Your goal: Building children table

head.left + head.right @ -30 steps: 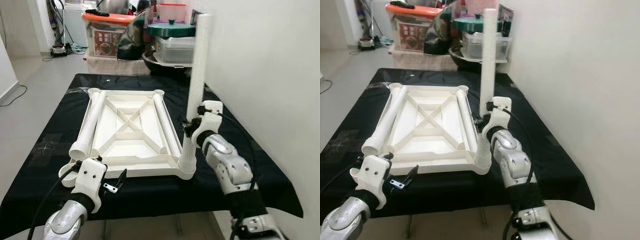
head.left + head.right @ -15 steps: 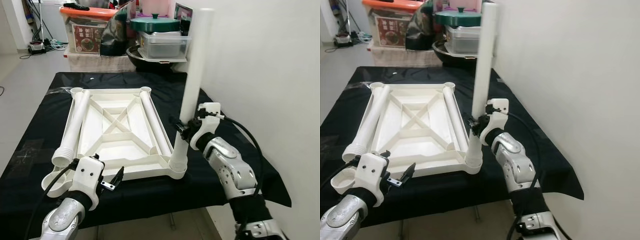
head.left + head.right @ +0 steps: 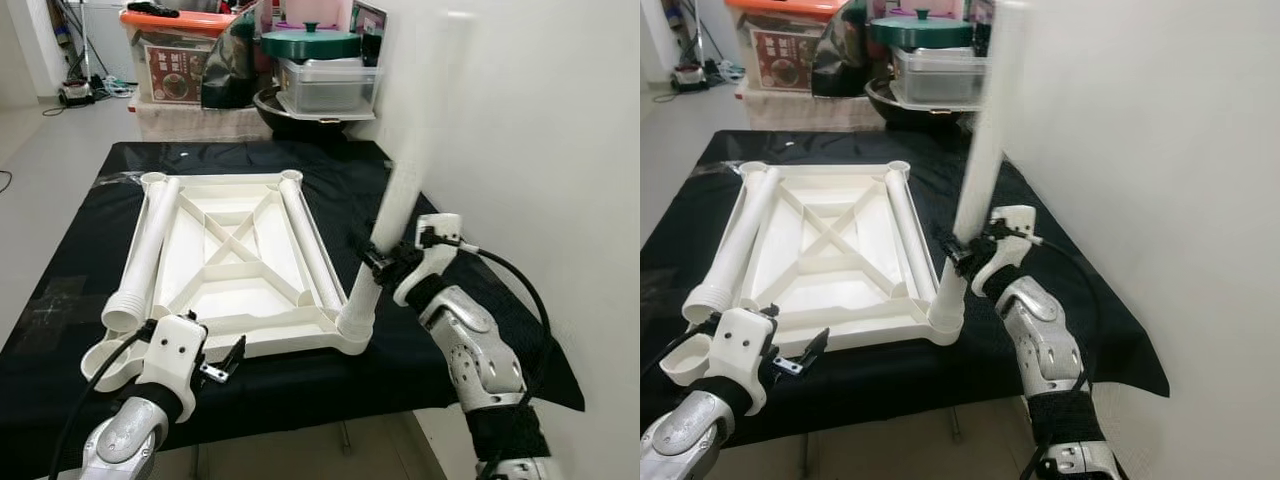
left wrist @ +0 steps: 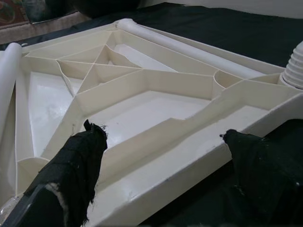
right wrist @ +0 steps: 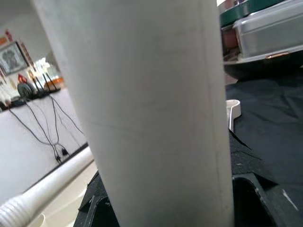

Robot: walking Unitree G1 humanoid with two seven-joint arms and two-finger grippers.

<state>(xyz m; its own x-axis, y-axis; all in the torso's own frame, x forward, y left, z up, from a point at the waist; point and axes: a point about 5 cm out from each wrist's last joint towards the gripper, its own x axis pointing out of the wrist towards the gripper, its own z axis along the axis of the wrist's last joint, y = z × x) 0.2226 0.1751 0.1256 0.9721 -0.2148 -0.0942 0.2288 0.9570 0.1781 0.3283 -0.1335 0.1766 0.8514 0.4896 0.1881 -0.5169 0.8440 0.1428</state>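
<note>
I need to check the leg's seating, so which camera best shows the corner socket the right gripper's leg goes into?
The left eye view: the corner socket shows whole, the tilted leg entering it. The right eye view shows the same; the left wrist view catches the leg's ribbed end.

The two head views look forward and down from above the near edge of the black-draped table (image 3: pixel 90 250), sharing the whole white tabletop frame (image 3: pixel 240 260). The left wrist view sits low and close, facing across that frame's near rim (image 4: pixel 199 156) — the right wrist view is pressed against the white leg (image 5: pixel 151 109).
</note>
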